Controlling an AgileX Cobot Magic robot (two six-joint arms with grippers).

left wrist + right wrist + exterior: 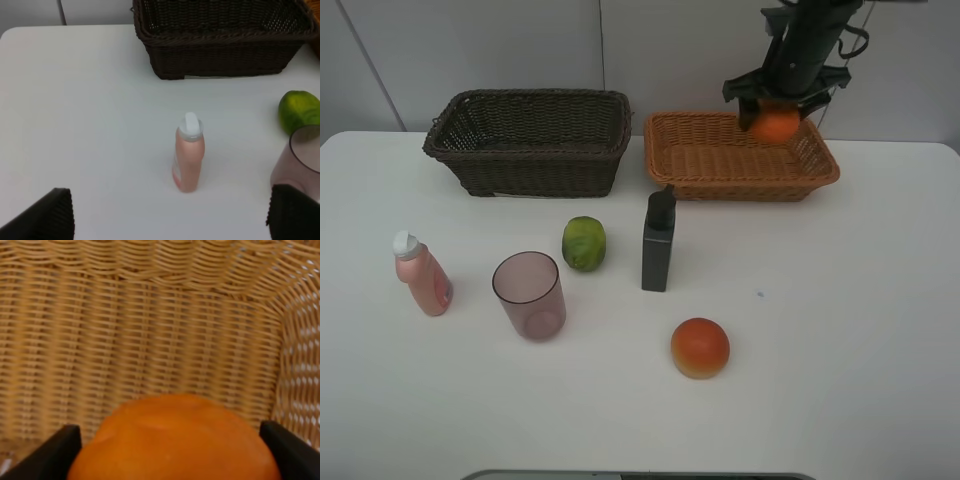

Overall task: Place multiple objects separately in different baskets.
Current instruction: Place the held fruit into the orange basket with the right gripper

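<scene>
Exterior high view
Right gripper (777, 108): jaws clasped around the orange mandarin (776, 126), held over the far right corner of the orange-tan basket (740, 186).
Dark brown basket (525, 165): just beside the orange-tan basket, on its left, at the far side of the tabletop (840, 330).
Dark grey bottle (658, 243): upright near the middle, with the green fruit (584, 243) near it on the left.
Mauve cup (530, 296): upright, nearer the front than the green fruit.
Pink bottle (422, 275): upright, to the left of the mauve cup and apart from it.
Red-orange fruit (700, 347): alone towards the front, well apart from both baskets.

Left wrist view
Left gripper (170, 222): jaws spread wide and grasping nothing; the pink bottle (189, 160) stands on the tabletop between and beyond the tips.
Dark brown basket (220, 55): beyond the bottle.
Green fruit (299, 111) and mauve cup (297, 160): at the edge of the picture, close together.

Right wrist view
Right gripper (170, 452): jaws pressed on either side of the orange mandarin (175, 440).
Orange-tan basket (150, 330): its woven floor and walls fill the picture beneath the mandarin.
</scene>
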